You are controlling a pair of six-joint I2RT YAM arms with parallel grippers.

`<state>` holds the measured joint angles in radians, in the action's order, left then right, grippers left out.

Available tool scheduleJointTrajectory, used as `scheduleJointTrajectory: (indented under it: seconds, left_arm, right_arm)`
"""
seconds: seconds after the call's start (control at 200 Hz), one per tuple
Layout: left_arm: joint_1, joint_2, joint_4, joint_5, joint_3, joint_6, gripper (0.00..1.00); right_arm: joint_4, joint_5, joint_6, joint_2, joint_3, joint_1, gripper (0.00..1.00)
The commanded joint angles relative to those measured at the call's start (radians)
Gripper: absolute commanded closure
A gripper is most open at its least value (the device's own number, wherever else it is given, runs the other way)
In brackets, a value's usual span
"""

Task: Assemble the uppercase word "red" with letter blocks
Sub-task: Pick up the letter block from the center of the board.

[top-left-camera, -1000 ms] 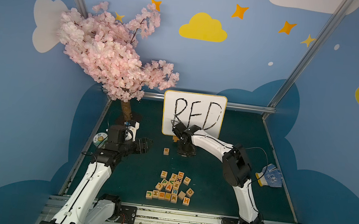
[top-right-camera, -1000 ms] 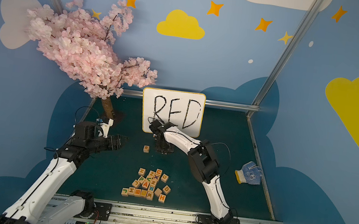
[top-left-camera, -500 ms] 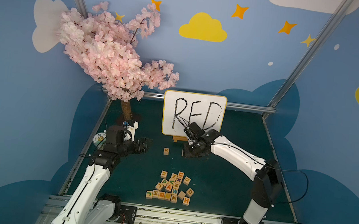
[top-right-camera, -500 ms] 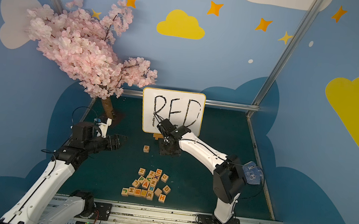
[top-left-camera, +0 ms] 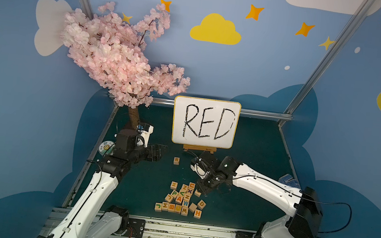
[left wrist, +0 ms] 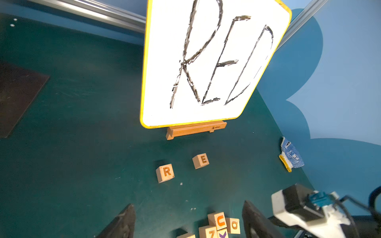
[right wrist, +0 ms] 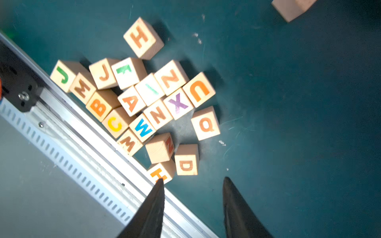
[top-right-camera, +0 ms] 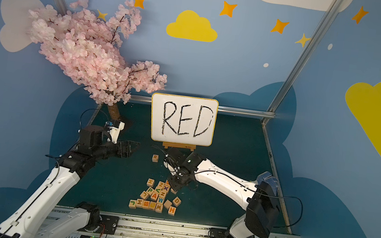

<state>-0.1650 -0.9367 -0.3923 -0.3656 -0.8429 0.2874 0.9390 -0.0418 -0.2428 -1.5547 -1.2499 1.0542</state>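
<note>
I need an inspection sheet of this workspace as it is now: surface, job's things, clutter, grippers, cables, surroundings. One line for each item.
Surface: dark green mat, some pale scuffs, no spill seen.
Job's things: R block and E block stand apart before the whiteboard; D block lies at the edge of the pile.
Clutter: glove at one mat edge; small round roll at the opposite edge.
Grippers: left gripper open, empty; right gripper open, empty, by the pile.
Cables: black cable loops off the right arm, clear of the blocks.
Surroundings: blossom tree; blue walls with clouds and stars.
</note>
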Motion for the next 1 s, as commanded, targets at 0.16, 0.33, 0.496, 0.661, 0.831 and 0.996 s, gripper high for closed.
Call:
scheduleJointTrajectory:
  seconds: [0.16,0.33,0.496,0.661,0.831,0.996]
  left_arm:
    - [-0.053,-0.073,0.035,0.008,-0.093,-0.082,0.20]
    - [-0.053,-0.061,0.087,-0.026,-0.016,-0.054,0.20]
    - [-0.071,-0.063,0.038,-0.023,-0.010,-0.074,0.20]
    - [-0.078,-0.034,-0.026,-0.022,0.008,-0.085,0.19]
    - [-0.078,0.041,-0.132,-0.084,0.069,-0.065,0.18]
    - [-0.081,0.142,-0.162,-0.087,0.105,-0.033,0.17]
  right_arm:
    - [0.055,0.034,0.012,-0.001,0.045,0.051,0.55]
    - [-0.017,-0.005,-0.036,0.028,0.126,0.078,0.54]
    - [-0.028,0.027,-0.082,0.001,0.149,0.111,0.49]
    - [-0.053,0.035,-0.118,-0.012,0.178,0.127,0.48]
    - [-0.066,0.043,-0.122,-0.014,0.192,0.130,0.47]
    - [-0.067,0.045,-0.101,-0.050,0.182,0.129,0.46]
